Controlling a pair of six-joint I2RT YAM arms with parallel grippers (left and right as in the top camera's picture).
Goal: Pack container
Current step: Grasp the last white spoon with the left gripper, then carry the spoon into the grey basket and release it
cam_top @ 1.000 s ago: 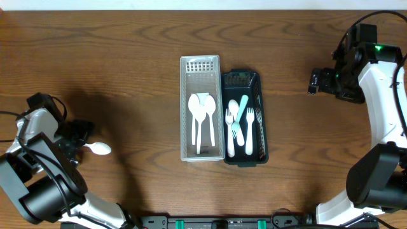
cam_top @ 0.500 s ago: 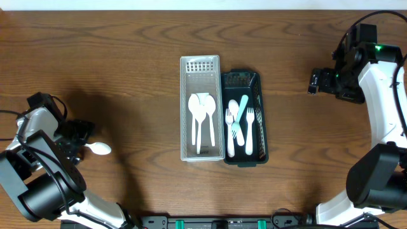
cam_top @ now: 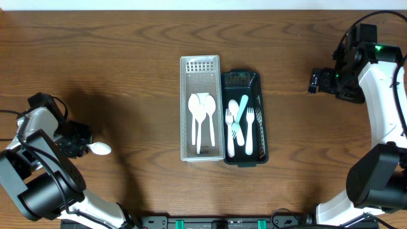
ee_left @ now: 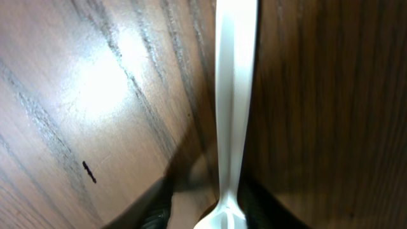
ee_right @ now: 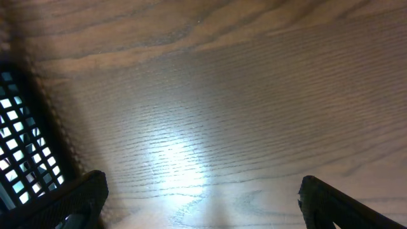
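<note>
A white plastic spoon (cam_top: pixel 100 149) lies on the table at the far left, its handle running between the fingers of my left gripper (cam_top: pixel 79 145). In the left wrist view the spoon (ee_left: pixel 233 95) fills the middle. My left gripper (ee_left: pixel 213 213) has narrowed around it: the right finger touches the handle, while a small gap shows at the left finger (ee_left: pixel 159 213). The clear container (cam_top: pixel 185 108) holds three white spoons. The black basket (cam_top: pixel 243 78) beside it holds forks and a teal piece. My right gripper (cam_top: pixel 313 83) hovers open and empty at the far right.
In the right wrist view the right gripper (ee_right: pixel 203 207) stands wide over bare wood, with the black basket's mesh corner (ee_right: pixel 19 140) at the left edge. The clear container and the black basket sit side by side, touching, mid-table.
The left gripper's fingers have come together from wide open to close around the spoon handle. The spoon and the right arm have not moved.
</note>
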